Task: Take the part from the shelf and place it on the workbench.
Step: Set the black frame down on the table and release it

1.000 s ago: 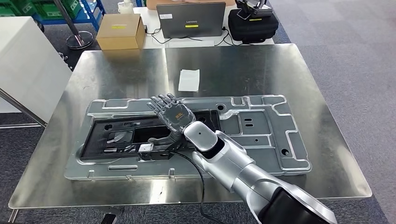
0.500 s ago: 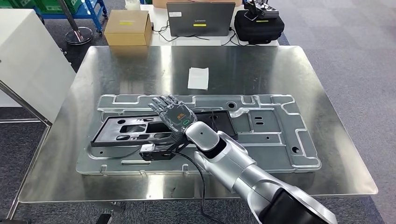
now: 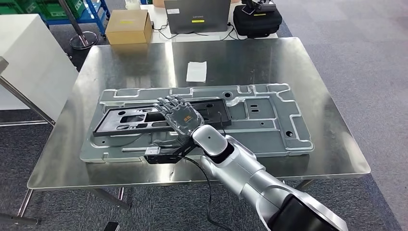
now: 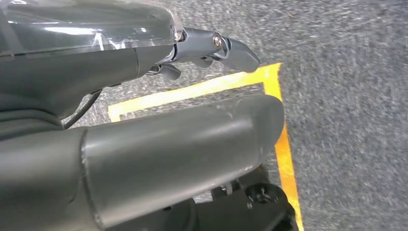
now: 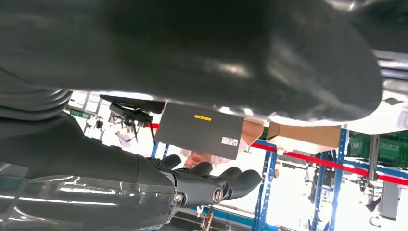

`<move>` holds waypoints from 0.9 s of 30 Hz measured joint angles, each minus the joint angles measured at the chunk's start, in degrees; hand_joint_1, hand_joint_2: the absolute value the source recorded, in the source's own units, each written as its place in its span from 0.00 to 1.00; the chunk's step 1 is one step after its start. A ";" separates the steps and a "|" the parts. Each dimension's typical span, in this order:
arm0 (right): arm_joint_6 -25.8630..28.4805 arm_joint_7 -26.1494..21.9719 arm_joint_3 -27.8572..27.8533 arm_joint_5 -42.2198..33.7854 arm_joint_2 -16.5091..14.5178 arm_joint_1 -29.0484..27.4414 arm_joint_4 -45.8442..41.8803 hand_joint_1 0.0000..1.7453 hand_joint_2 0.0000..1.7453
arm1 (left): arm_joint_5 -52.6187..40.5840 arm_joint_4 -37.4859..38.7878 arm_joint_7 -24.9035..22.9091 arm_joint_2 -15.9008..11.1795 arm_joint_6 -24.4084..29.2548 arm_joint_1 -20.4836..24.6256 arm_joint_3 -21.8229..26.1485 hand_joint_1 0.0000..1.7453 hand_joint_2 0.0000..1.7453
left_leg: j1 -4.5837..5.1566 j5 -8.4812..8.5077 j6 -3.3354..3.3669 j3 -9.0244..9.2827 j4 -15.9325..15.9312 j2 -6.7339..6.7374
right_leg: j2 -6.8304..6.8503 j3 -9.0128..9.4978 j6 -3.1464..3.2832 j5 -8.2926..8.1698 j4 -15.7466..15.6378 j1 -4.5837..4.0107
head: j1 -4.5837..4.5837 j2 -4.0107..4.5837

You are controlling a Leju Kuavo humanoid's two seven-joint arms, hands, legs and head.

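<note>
The part, a large grey metal panel (image 3: 269, 120) with a black frame (image 3: 120, 120) lying on it, rests flat on the steel workbench (image 3: 240, 62). My right hand (image 3: 179, 115) is spread flat over the middle of the black frame, fingers straight and apart, gripping nothing. Whether it touches the frame I cannot tell. In the right wrist view the right hand (image 5: 192, 185) has its fingers stretched out with nothing between them. My left hand (image 4: 144, 120) hangs over grey carpet with a yellow tape mark, fingers out and holding nothing.
A white paper sheet (image 3: 196, 71) lies on the bench behind the part. Beyond the far edge stand a cardboard box (image 3: 127, 26), a laptop (image 3: 196, 14) and a black bag (image 3: 257, 19). A white cabinet (image 3: 29, 57) stands at the left. Grey carpet surrounds the bench.
The whole picture has shifted: the bench sits a little higher in view and looks slightly smaller, with more of its legs now showing. My right hand stays spread over the black frame.
</note>
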State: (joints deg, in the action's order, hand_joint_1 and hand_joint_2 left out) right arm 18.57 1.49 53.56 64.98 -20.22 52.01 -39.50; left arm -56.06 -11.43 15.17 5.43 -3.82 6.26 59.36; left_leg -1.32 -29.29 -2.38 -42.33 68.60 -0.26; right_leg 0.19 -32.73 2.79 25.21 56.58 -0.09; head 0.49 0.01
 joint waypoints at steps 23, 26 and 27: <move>3.69 0.83 -3.15 2.35 1.91 -3.20 -2.93 0.00 0.00 | -1.10 0.00 0.02 0.08 -0.14 0.49 0.83 0.00 0.00 | -0.01 8.72 1.28 3.52 -9.95 0.47 | -0.31 3.23 -3.14 5.04 3.50 0.49 | -0.25 -0.01; 3.76 0.80 -3.39 2.42 1.97 -3.30 -3.16 0.00 0.00 | -1.09 0.00 -0.01 0.08 -0.16 0.39 0.93 0.00 0.00 | -0.21 10.01 0.08 3.23 -10.63 0.42 | -0.23 3.27 -1.90 4.46 1.53 0.22 | -0.34 -0.01; 3.85 0.80 -3.41 2.45 1.99 -3.40 -3.16 0.00 0.00 | -1.10 0.00 -0.02 0.08 -0.16 0.29 0.98 0.00 0.00 | -0.31 9.02 -0.18 2.84 -10.08 0.40 | -0.13 2.80 -1.39 3.79 1.44 0.26 | -0.27 -0.01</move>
State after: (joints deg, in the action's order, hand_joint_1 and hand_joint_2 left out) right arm 22.42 2.29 50.15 67.43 -18.22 48.61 -42.65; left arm -57.17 -11.43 15.16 5.51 -3.98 6.54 60.34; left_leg -1.63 -20.27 -2.56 -39.49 58.52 0.15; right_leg 0.06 -29.93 1.40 29.00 58.02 0.17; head 0.22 0.00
